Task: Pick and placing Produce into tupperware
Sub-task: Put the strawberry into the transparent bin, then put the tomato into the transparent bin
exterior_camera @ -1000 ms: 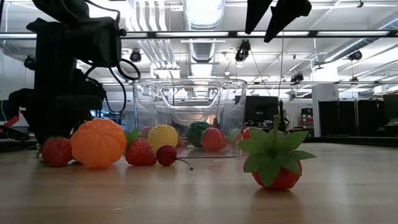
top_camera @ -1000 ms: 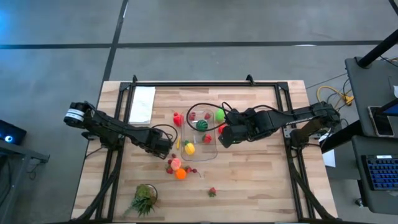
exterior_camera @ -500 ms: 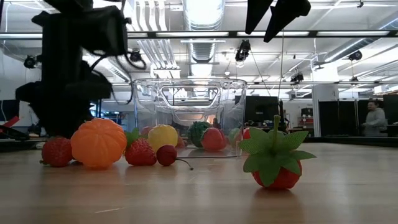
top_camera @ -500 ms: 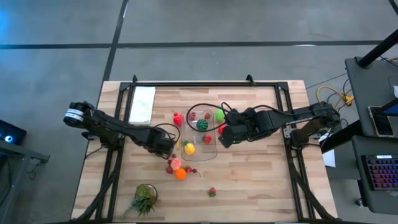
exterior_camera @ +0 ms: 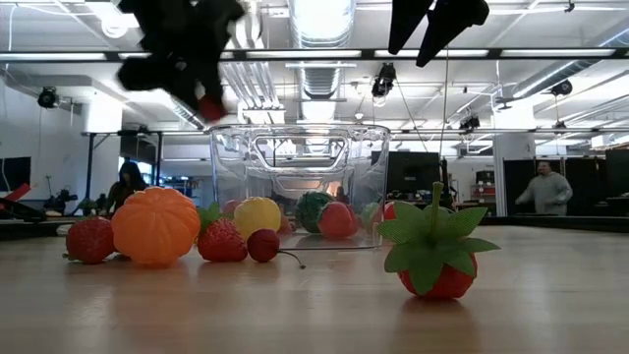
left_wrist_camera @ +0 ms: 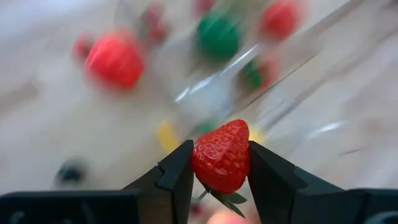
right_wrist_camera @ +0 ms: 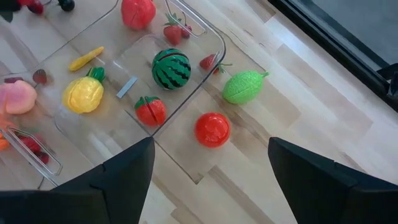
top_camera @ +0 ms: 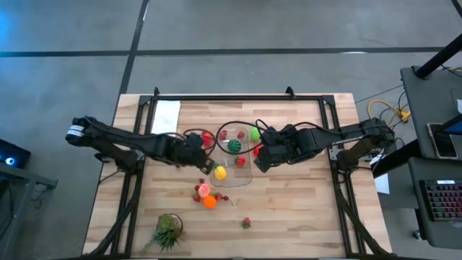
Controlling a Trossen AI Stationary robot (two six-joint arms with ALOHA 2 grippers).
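Note:
My left gripper hangs above the table just left of the clear tupperware, shut on a red strawberry. The low view shows it high above the container's left wall. My right gripper hovers open over the tupperware's right edge. Inside the container lie a watermelon, a yellow lemon and a tomato. More produce rests on the table: a green piece, a red ball, an orange and a stemmed strawberry. My left gripper pinches the strawberry by its two sides between its two fingers. The berry's pointed end sticks out beyond the fingertips and its green leaves lie back between the fingers. It is lifted clear of the table.
A leafy green tuft lies near the table's near left corner and a white sheet near the far left. Black cables loop around the tupperware's far side. People stand in the room beyond the table.
My left gripper has risen from the table beside the orange and peach, carrying the strawberry up, and has moved toward the far edge and slightly right, alongside the tupperware's left wall. The arm has swung toward the far edge with it.

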